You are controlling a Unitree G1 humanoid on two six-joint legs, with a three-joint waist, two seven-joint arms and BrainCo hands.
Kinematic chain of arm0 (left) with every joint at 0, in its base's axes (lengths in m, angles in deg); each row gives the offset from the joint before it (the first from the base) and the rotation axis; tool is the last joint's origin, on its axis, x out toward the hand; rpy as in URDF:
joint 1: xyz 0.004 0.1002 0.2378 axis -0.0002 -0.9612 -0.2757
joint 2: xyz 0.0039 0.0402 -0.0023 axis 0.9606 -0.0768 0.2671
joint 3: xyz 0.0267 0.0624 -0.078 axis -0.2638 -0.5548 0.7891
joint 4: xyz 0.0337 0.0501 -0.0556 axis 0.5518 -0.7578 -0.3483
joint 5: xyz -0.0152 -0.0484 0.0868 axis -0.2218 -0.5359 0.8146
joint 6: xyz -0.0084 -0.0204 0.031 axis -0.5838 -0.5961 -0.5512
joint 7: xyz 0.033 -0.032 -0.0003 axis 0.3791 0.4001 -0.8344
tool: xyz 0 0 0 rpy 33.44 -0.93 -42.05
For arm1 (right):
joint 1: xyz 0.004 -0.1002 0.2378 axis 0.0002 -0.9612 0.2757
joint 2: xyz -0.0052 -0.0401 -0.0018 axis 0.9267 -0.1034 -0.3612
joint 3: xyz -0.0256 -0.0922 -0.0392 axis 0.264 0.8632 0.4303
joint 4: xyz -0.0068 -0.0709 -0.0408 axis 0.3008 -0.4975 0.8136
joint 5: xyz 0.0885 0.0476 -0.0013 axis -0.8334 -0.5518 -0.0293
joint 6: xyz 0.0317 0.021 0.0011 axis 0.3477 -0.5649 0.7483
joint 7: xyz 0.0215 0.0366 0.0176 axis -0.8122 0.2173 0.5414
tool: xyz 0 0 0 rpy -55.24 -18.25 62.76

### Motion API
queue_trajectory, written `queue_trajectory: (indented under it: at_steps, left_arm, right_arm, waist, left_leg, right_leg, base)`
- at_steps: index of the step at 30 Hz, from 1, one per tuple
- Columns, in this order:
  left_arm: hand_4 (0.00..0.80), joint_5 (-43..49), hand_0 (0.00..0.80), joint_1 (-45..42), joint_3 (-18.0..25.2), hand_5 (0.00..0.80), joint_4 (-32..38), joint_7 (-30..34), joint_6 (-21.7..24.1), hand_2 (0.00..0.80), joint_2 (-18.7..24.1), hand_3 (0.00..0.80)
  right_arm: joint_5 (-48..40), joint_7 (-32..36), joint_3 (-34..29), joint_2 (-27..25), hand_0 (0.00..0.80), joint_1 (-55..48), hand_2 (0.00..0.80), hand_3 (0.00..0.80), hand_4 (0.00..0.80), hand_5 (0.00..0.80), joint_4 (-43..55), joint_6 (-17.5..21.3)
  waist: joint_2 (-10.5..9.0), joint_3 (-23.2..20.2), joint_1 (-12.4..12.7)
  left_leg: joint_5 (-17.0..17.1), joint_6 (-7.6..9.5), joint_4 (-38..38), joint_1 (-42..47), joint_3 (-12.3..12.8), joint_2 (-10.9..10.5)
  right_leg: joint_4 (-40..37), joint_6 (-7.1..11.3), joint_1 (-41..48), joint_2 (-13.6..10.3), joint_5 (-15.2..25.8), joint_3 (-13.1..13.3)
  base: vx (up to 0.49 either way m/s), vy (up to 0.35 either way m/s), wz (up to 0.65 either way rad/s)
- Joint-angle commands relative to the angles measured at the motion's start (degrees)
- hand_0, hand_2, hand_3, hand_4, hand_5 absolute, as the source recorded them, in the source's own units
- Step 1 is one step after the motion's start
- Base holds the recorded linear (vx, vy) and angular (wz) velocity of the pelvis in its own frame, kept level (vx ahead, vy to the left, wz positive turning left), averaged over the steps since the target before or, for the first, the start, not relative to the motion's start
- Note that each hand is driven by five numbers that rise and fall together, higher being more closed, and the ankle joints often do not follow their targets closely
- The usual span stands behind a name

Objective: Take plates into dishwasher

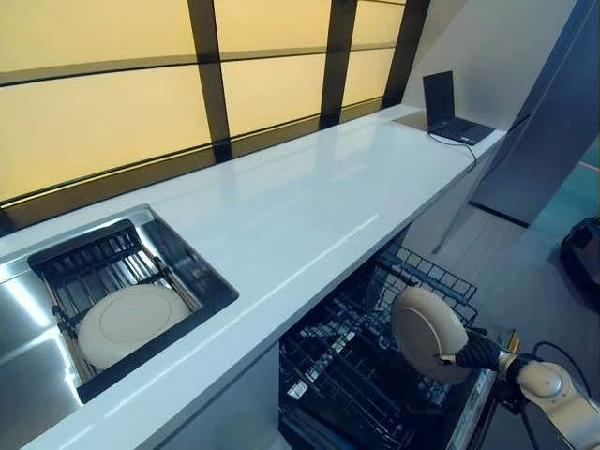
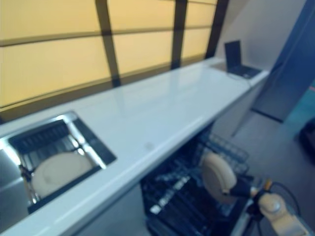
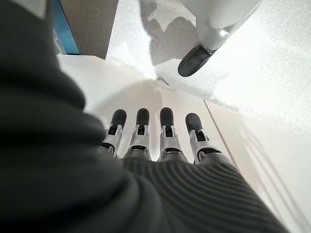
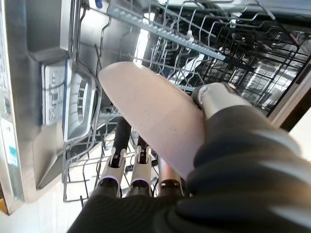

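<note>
Right hand [image 4: 146,179] gripping plate [image 1: 428,333] upright over dishwasher rack [image 1: 375,375]; needing edge-on entry between tines; left hand [image 3: 155,141] hanging open, idle; second plate [image 1: 131,323] waiting in sink [image 1: 28,309]

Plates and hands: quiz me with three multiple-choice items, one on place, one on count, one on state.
1. Where is the loose plate?
A. in the sink
B. on the counter
C. beside the laptop

2. How many plates show?
A. one
B. two
C. four

3. What is the right hand doing?
A. hanging empty
B. pressing the counter
C. gripping a plate

Answers: 1 A, it lies on the sink rack. 2 B, one in the sink, one held over the dishwasher rack. 3 C, thumb and fingers clamp its edge.
</note>
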Motion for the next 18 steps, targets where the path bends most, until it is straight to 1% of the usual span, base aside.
queue_trajectory:
  at_steps: [1, 11, 18]
  left_arm:
    - [0.000, 0.48, 0.000, 3.58, -0.42, 0.000, -1.43, 0.21, -0.16, 0.000, 2.50, 0.000]
    - [0.000, 0.66, 0.000, 4.32, -1.14, 0.000, -0.26, 0.95, 0.42, 0.000, 2.77, 0.000]
    - [0.000, 1.09, 0.000, 5.18, -1.95, 0.000, 0.93, 1.70, -0.44, 0.000, 2.66, 0.000]
  right_arm:
    - [1.57, -0.62, 1.33, 1.74, 0.800, 3.71, 0.800, 0.800, 0.800, 0.800, -0.92, 1.88]
    - [3.54, -0.98, 3.38, 2.30, 0.800, 7.17, 0.800, 0.800, 0.800, 0.800, -3.04, 3.06]
    - [11.65, 2.54, 5.31, 0.17, 0.800, 9.60, 0.800, 0.800, 0.800, 0.800, -1.30, 4.37]
  waist:
    - [-2.84, 0.73, 1.08]
    - [-2.20, 2.13, 1.35]
    - [-2.14, 2.31, 1.57]
  left_leg:
    - [1.20, 2.74, -0.92, -4.74, -2.80, -2.75]
    - [1.69, 2.33, -0.77, -5.71, -3.55, -2.18]
    - [1.69, 2.19, -0.71, -5.63, -3.79, -2.23]
  right_leg:
    - [2.93, -0.69, -0.16, 2.55, -3.28, -1.14]
    - [3.21, -0.90, -0.98, 2.44, -3.35, -1.23]
    - [2.99, -0.97, -0.95, 2.48, -3.28, -1.60]
  base:
    - [0.000, 0.000, 0.00]
    - [-0.004, -0.007, -0.01]
    - [0.000, 0.000, 0.00]
